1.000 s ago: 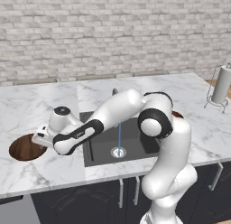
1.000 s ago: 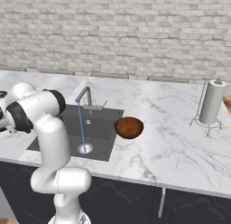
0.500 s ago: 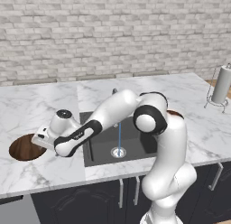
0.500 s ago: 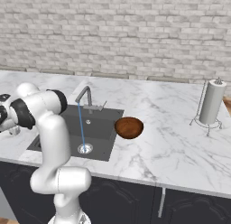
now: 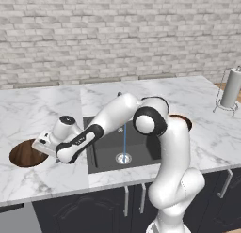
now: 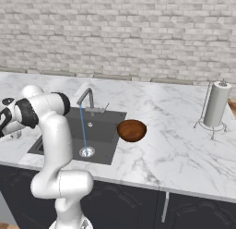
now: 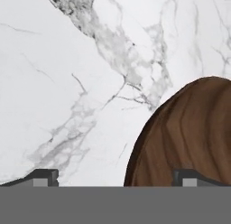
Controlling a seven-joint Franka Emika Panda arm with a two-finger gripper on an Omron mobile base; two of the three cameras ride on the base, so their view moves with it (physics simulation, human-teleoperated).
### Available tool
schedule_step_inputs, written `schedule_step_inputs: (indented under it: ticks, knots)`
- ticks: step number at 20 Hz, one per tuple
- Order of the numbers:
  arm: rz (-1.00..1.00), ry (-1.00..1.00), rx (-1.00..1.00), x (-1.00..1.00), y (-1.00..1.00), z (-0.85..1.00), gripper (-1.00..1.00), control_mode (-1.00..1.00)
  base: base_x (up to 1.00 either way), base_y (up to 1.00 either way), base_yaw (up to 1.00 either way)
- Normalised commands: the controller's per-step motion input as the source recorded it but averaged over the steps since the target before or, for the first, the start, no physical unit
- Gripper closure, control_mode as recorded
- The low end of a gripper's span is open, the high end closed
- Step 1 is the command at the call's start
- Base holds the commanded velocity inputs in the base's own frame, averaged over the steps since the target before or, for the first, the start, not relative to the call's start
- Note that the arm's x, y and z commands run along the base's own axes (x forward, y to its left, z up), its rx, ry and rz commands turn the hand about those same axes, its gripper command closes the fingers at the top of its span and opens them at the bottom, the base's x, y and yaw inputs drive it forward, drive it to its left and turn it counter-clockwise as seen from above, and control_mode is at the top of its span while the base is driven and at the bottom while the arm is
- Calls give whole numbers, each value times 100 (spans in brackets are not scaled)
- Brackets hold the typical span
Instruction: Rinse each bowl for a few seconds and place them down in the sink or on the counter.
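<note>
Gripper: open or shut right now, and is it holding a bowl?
Gripper: open, holding nothing; its fingertips straddle the rim of the bowl on the counter.

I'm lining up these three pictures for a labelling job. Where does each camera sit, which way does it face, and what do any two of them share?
Left base view: behind the arm to its left, looking down at the sink; the arm reaches left toward a bowl.
Right base view: behind to its right, over the counter; arm at left.
Hand view: on the hand, facing down at that bowl; the tool stands open.
Both base views share the sink, the running faucet and the second bowl.
</note>
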Motion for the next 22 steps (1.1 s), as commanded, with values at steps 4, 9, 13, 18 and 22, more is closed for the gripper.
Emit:
schedule_step_inputs:
  ticks: [4,9,13,18,22]
  knots:
    - [0,1,2,20,18,-11,-100,-100,0,0,0]
    - [0,1,2,18,21,-13,-100,-100,0,0,0]
    - [0,1,1,17,23,-13,-100,-100,0,0,0]
    - [0,2,2,18,22,-20,100,-100,0,0,0]
    - [0,3,0,22,28,-24,100,-100,0,0,0]
